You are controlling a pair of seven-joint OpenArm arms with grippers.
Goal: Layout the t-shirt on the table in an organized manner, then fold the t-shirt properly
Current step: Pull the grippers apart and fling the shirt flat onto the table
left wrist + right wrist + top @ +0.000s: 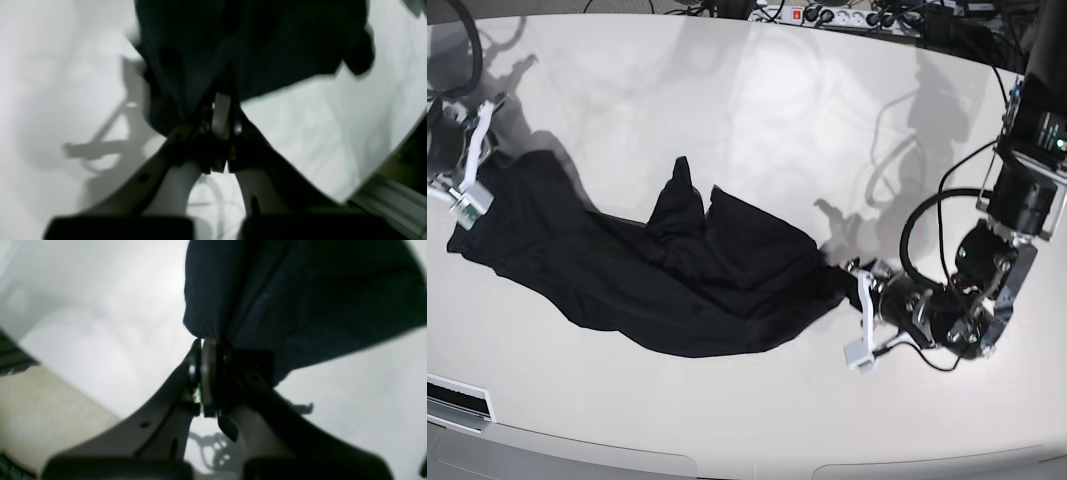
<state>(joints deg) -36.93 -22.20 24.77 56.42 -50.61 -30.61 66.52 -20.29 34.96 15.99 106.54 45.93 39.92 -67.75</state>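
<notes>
While the table [757, 110] is mostly bare white, the t-shirt [657, 270] is strung out across its front half, one end near the left edge, the other past the middle toward the right, with a bunched ridge in between. So we're in the laying-out step, no folding yet imo. The left gripper [855, 290] is clenched on the right-hand end of the cloth, and the right gripper [465, 190] pinches the opposite end. Next move probably needs both arms pulling apart and flattening that ridge.
</notes>
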